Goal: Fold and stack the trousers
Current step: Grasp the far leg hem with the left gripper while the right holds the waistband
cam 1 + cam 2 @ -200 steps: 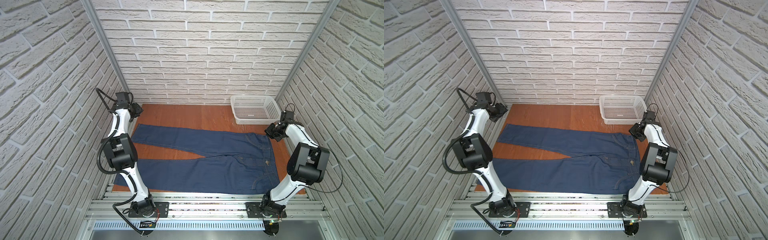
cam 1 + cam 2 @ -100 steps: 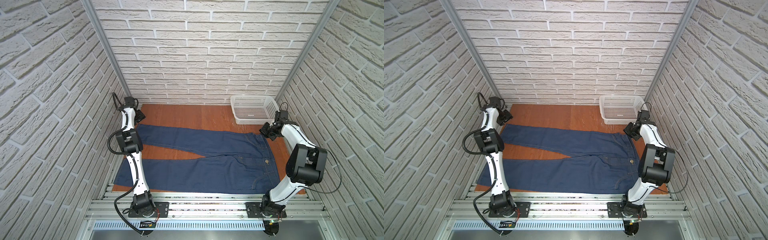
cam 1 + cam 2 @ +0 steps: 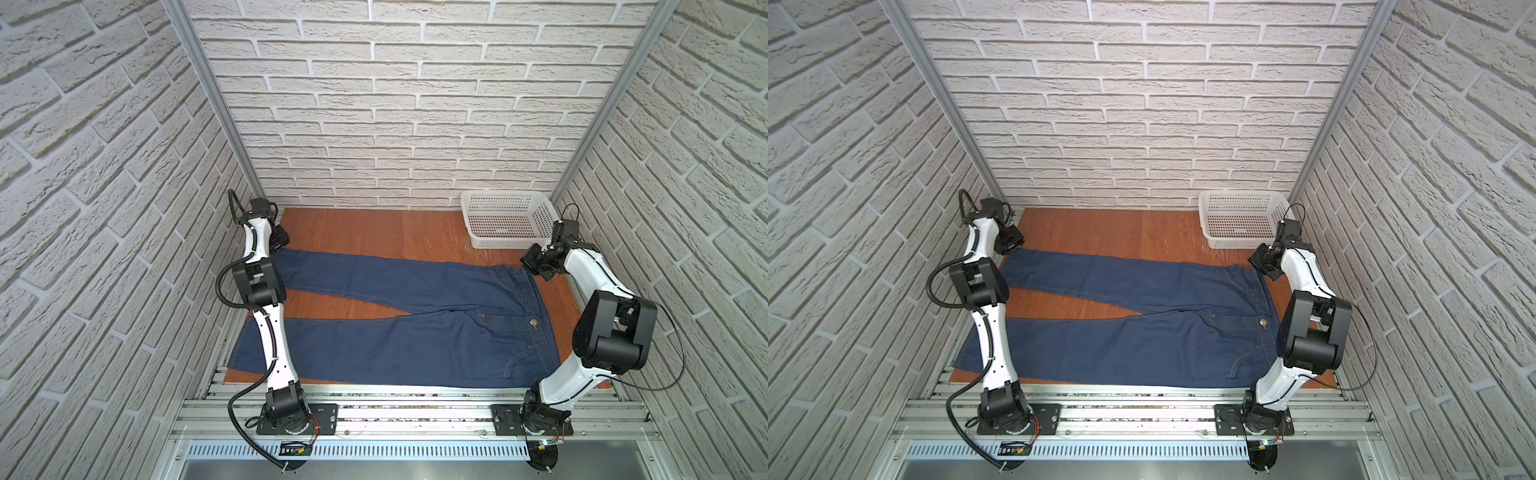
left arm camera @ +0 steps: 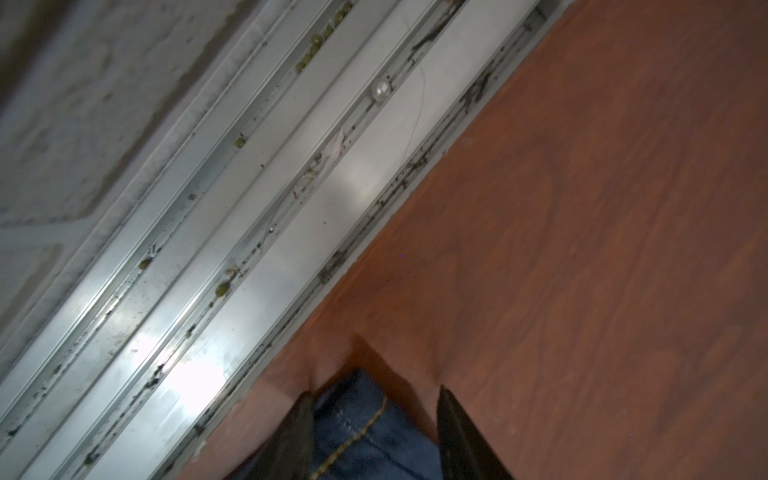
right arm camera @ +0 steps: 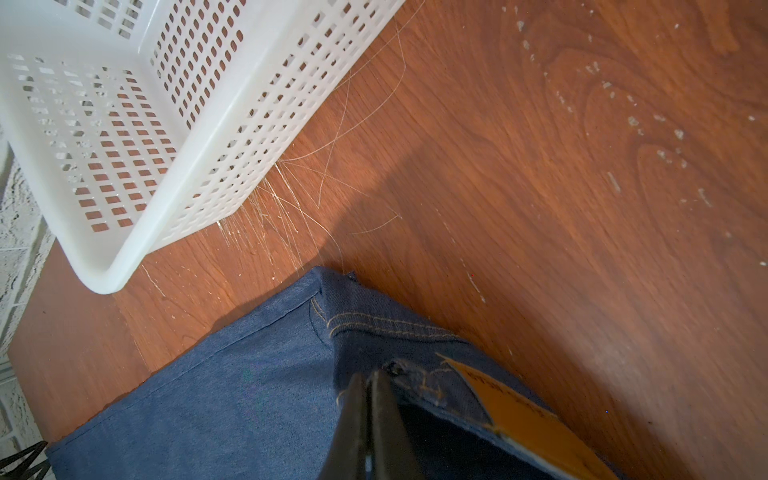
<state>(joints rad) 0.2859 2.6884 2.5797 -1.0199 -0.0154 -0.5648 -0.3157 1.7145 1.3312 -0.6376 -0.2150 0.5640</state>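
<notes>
White perforated basket (image 3: 498, 241) empty, trousers (image 3: 415, 345) flat beside it, left fingers (image 4: 291, 440) apart astride hem, right fingers (image 5: 353, 424) pinching waistband.

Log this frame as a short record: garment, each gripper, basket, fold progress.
garment: trousers, flat on the table, legs spread in a V, waist to the right
left gripper: jaws apart, astride the far leg's hem
right gripper: shut on the waistband at its far corner, near the tan patch
basket: white, far right corner, nothing seen inside, apart from the trousers
progress: no fold made yet
</notes>
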